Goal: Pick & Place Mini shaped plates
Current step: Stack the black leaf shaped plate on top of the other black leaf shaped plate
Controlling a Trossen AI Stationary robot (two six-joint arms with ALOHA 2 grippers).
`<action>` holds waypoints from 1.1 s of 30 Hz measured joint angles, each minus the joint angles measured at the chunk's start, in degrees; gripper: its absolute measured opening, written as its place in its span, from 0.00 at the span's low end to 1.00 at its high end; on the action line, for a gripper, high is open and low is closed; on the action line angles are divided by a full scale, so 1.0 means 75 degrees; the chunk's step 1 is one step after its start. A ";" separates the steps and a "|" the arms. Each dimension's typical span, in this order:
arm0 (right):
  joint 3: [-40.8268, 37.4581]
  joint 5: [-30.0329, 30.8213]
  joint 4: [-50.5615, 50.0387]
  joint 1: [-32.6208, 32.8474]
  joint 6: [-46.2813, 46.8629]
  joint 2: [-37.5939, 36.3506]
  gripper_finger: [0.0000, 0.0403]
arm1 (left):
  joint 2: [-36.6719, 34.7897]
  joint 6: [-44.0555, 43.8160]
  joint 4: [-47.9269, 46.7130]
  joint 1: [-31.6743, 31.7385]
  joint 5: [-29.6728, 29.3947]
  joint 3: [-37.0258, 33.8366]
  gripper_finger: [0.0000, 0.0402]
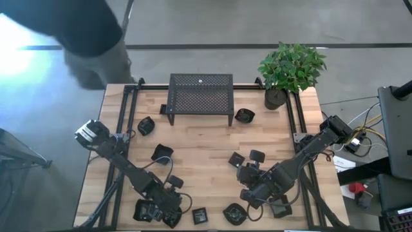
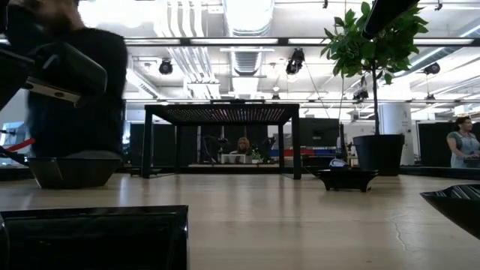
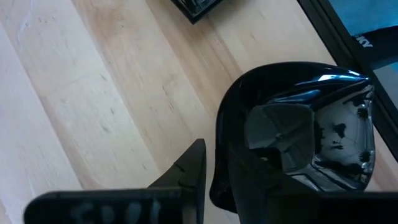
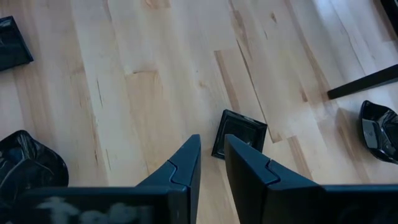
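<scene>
1. The tiny shiny black plates [image 1: 147, 125] lie spread over the pale wooden table [image 1: 206, 138]. I can count about ten from above.
2. They come in many shapes. Some are square, some are round, and some have wavy edges like a leaf.
3. They are smooth and glossy, and the lights shine in them.
4. There is one black metal stand full of little holes [image 1: 200, 96]. It is at the back of the table, and it has a flat top and thin legs.
5. There is one green leafy plant in a black pot [image 1: 277, 98] at the back right corner.
6. There are two dark robot arms.
7. The left gripper [image 1: 156, 211] is low at the front left. It is right by a curvy black bowl-like plate [image 3: 298, 137]. I cannot tell if it grips that plate.
8. The right gripper [image 4: 211, 168] is at the front right. Its two fingers are a little apart and hold nothing.
9. A small square black plate [image 4: 239, 135] lies flat on the wood just past the tips of the right gripper.
10. One person in dark clothes [image 1: 90, 32] is behind the back left corner.
</scene>
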 joint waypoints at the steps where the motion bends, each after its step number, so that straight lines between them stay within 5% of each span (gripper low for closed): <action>1: 0.0000 0.0000 0.0000 0.0000 0.0000 0.0000 0.17 | 0.0000 -0.0040 0.0001 0.0000 0.0000 -0.0002 0.15; 13: 0.0000 -0.0003 -0.0003 0.0000 -0.0012 0.0000 0.17 | 0.0000 -0.0238 0.0371 0.0000 0.0137 -0.0248 0.15; 21: 0.0000 -0.0006 -0.0006 0.0000 -0.0023 0.0000 0.17 | 0.0000 -0.0118 0.0383 -0.0002 0.0136 -0.0248 0.02; 33: 0.0000 -0.0012 -0.0006 -0.0002 -0.0023 0.0000 0.17 | -0.0075 -0.0040 0.0358 0.0002 0.0123 -0.0248 0.00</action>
